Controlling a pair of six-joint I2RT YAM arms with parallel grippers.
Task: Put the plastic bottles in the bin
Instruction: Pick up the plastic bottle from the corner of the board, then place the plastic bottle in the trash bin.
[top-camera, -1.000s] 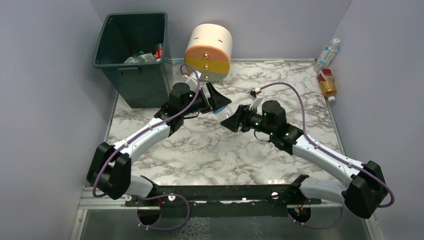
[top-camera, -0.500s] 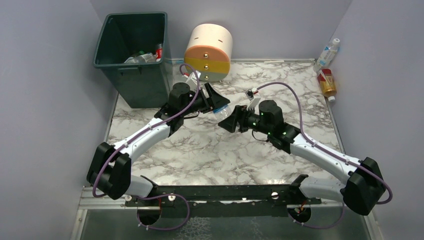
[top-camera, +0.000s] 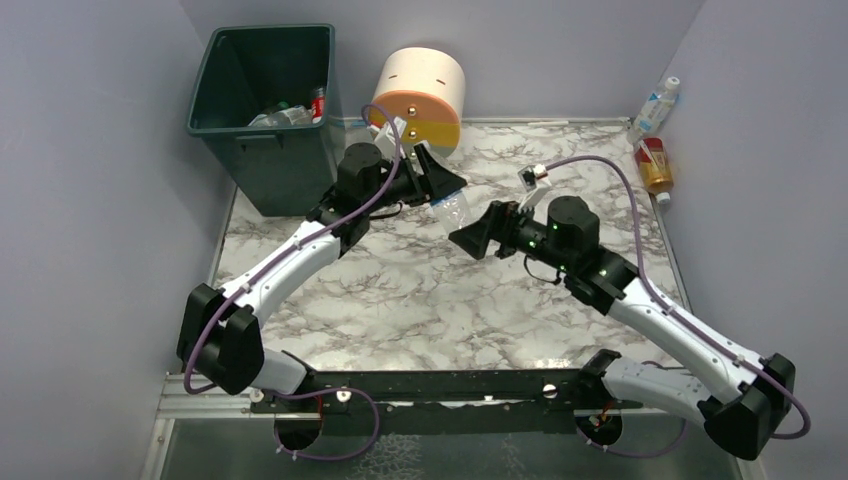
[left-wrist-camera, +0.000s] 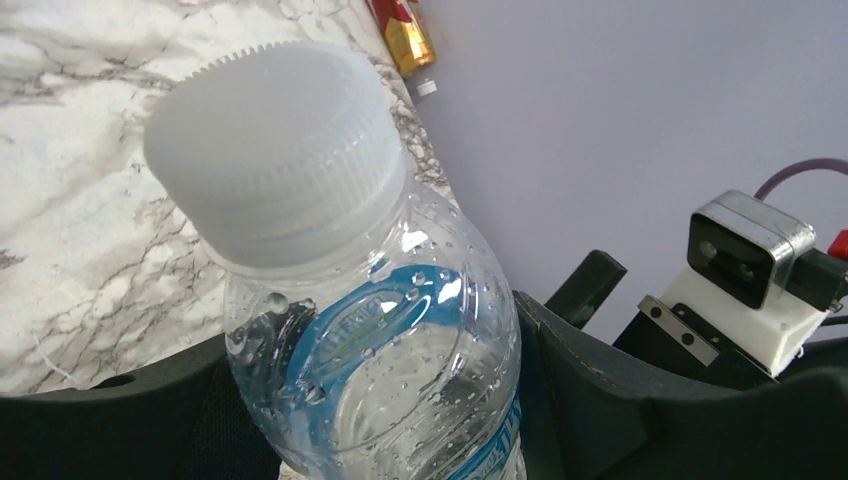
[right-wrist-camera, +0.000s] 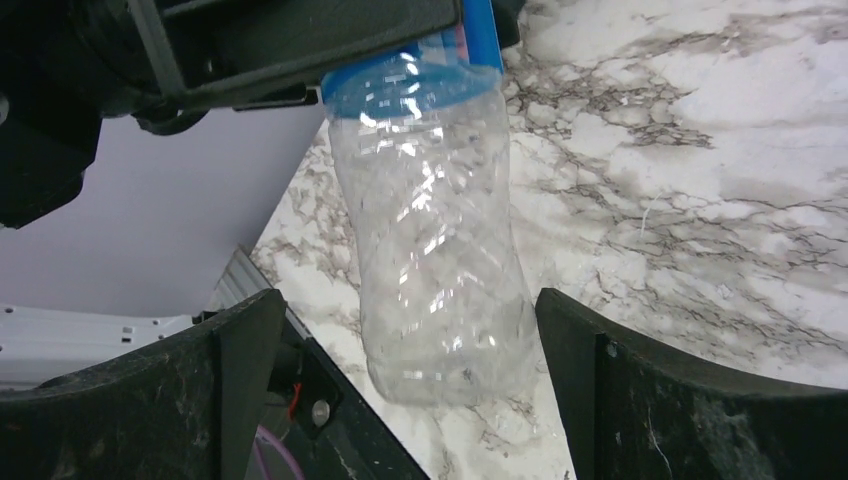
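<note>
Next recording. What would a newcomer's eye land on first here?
A clear bottle held over mid-table by the left tool, with the right tool open close to its base. The dark green bin at far left already holds bottles; an amber bottle and a second clear bottle sit by the right wall.

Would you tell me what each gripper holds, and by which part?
Left gripper clamps the clear bottle at its blue label; right gripper holds nothing.
</note>
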